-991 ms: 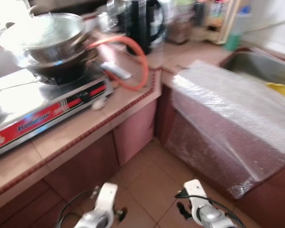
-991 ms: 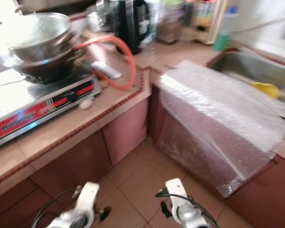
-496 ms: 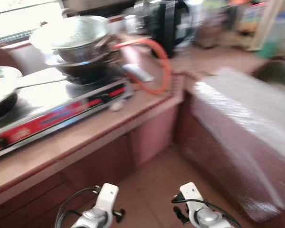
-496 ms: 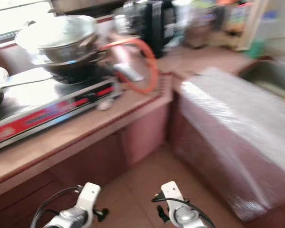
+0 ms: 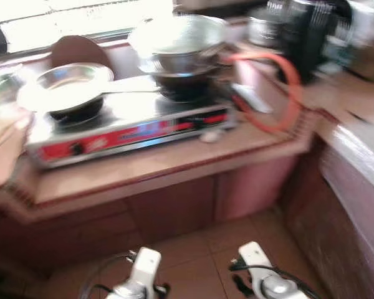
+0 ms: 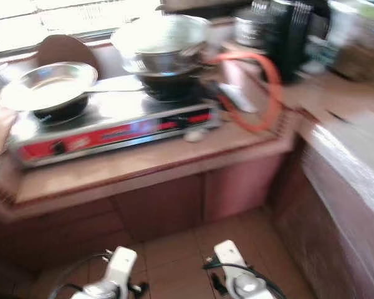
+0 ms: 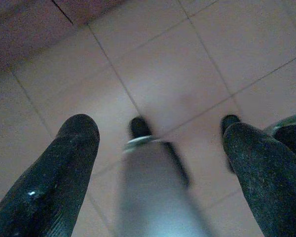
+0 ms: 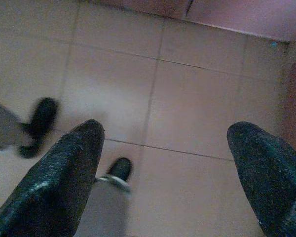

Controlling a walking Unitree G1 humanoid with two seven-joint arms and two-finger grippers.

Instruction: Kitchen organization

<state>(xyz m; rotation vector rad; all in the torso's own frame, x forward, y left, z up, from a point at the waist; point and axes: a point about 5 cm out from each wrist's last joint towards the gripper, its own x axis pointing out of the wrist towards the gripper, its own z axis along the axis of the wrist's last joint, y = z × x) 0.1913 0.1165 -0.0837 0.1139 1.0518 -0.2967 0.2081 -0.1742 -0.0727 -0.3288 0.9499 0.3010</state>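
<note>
A steel and red gas stove (image 5: 131, 121) stands on the tiled counter (image 5: 174, 163) ahead of me. A shallow silver pan (image 5: 71, 87) rests on its left burner. Stacked metal woks (image 5: 177, 43) sit on the right burner. An orange hose (image 5: 280, 81) loops beside the stove, near a black kettle (image 5: 308, 31). Both arms hang low over the floor. The left gripper (image 7: 160, 133) is open above the tiles with nothing in it. The right gripper (image 8: 167, 132) is open too and holds nothing. The whole picture is blurred.
A brown round board (image 5: 75, 53) leans behind the pan under a bright window. A counter covered in bubble wrap (image 6: 355, 162) runs along the right. Tiled floor (image 5: 199, 249) lies between me and the cabinets. A person's feet (image 8: 39, 118) are below the grippers.
The view has swung left: the stove now sits in the middle and the sink has left the picture. The arms still hang as before.
</note>
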